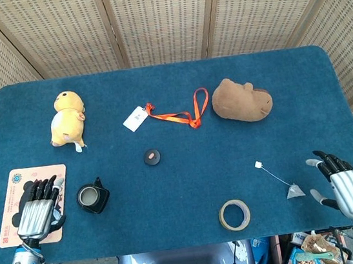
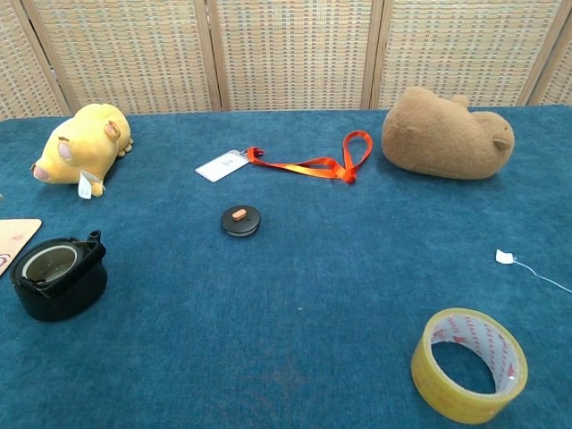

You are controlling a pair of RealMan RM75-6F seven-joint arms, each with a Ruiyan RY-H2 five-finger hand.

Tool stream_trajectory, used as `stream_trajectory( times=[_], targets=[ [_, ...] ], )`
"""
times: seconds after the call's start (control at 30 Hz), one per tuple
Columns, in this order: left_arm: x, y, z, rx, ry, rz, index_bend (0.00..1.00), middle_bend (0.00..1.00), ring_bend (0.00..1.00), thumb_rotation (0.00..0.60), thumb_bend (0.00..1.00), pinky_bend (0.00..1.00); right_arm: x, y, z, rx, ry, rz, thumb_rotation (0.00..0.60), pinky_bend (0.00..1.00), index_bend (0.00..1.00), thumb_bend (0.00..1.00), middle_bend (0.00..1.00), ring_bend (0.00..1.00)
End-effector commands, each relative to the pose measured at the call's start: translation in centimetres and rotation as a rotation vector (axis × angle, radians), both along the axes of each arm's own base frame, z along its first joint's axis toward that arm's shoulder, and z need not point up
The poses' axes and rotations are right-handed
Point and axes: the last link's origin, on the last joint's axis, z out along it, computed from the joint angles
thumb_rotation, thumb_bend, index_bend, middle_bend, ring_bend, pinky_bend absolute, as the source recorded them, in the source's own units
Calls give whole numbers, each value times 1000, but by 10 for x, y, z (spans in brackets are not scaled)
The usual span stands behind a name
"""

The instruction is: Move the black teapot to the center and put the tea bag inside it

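Note:
The black teapot [image 1: 93, 197] [image 2: 55, 276] stands lidless near the table's front left, spout pointing away. Its round lid [image 1: 152, 156] [image 2: 240, 220] lies apart toward the middle. The tea bag [image 1: 294, 190] lies at the front right, its string running to a small white tag [image 1: 258, 164] [image 2: 505, 257]. My left hand [image 1: 38, 214] hovers open over the cartoon mat, a short way left of the teapot. My right hand [image 1: 344, 186] is open at the front right edge, just right of the tea bag. Neither hand shows in the chest view.
A yellow plush [image 1: 66, 119] lies back left and a brown plush [image 1: 242, 100] back right. An orange lanyard with a white card [image 1: 169, 114] sits between them. A tape roll [image 1: 234, 215] rests near the front edge. A cartoon mat [image 1: 16, 200] lies at the front left.

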Motion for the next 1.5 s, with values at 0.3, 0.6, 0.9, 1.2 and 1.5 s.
stream_trajectory(
  times=[0.3, 0.6, 0.9, 1.2, 1.5],
  targets=[
    [-1, 20, -22, -7, -13, 14, 0, 0, 0, 600, 305, 0, -4, 2, 3, -12, -4, -7, 600, 411, 322, 366, 275, 250],
    [3, 33, -28, -4, -5, 5, 0, 0, 0, 600, 304, 0, -6, 2, 4, -17, -6, -11, 600, 411, 322, 365, 275, 250],
    [3, 51, -35, -15, 23, 8, 0, 0, 0, 600, 305, 0, -8, 6, 6, -25, -6, -16, 600, 411, 322, 366, 275, 250],
    [9, 63, -42, -34, 10, -1, 0, 0, 0, 600, 305, 0, -8, 7, 8, -31, -8, -14, 600, 412, 322, 365, 275, 250],
    [20, 76, -49, -45, 16, -32, 0, 0, 0, 600, 304, 0, -9, 8, 9, -39, -8, -17, 600, 411, 322, 365, 275, 250]
  ],
)
